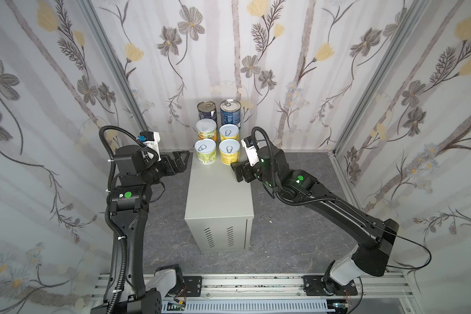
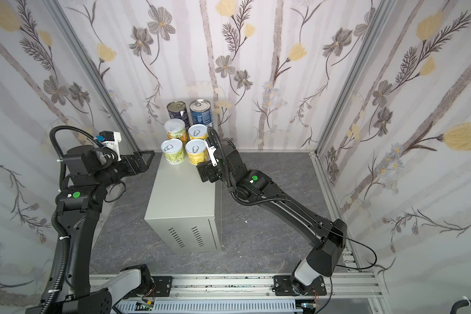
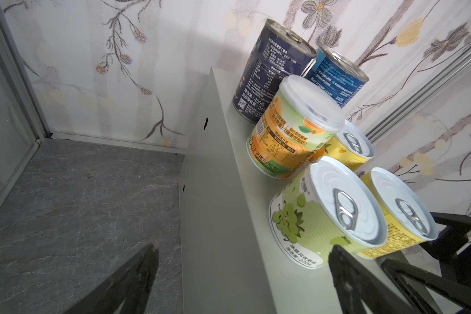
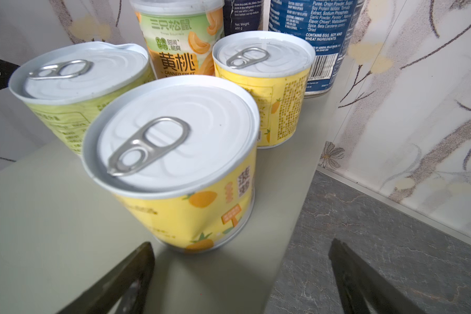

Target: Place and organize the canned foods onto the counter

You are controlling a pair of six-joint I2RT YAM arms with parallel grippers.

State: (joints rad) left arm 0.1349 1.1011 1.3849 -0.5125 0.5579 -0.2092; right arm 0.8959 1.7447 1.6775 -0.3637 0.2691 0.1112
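6 canned foods (image 2: 195, 154) stand upright at the far end of the counter (image 1: 218, 190), a light-grey metal cabinet w/ vent slots on its near face, in 2 cols x 3 rows. Back row: navy-label can (image 1: 206, 111) on the left, blue-label can (image 1: 230, 113) on the right, both taller, w/ bare metal pull-tab tops. Mid row: yellow-peach can (image 1: 206, 131) w/ a plain white lid, then a small yellow can (image 1: 229, 133). Front row: green grape can (image 1: 206, 151) and yellow pineapple can (image 1: 229, 152), both w/ white tops and ring pulls. The cans sit close together; can't tell which touch.

The left gripper (image 1: 186, 160) hangs just beside the counter's left edge, level w/ the front row, near the grape can but apart from it; its fingers (image 3: 136, 274) are spread wide w/ nothing btwn them. In the left wrist view 1 finger shows over the dark marbled floor (image 3: 79, 204), the other over the counter top.

The right gripper (image 1: 234, 171) sits at the counter's right edge, just in front of the pineapple can, not touching it; its fingers (image 4: 131, 277) are spread wide and empty, 1 over the counter top, 1 over the floor. All around, floral wallpaper (image 1: 283, 68) covers the walls.
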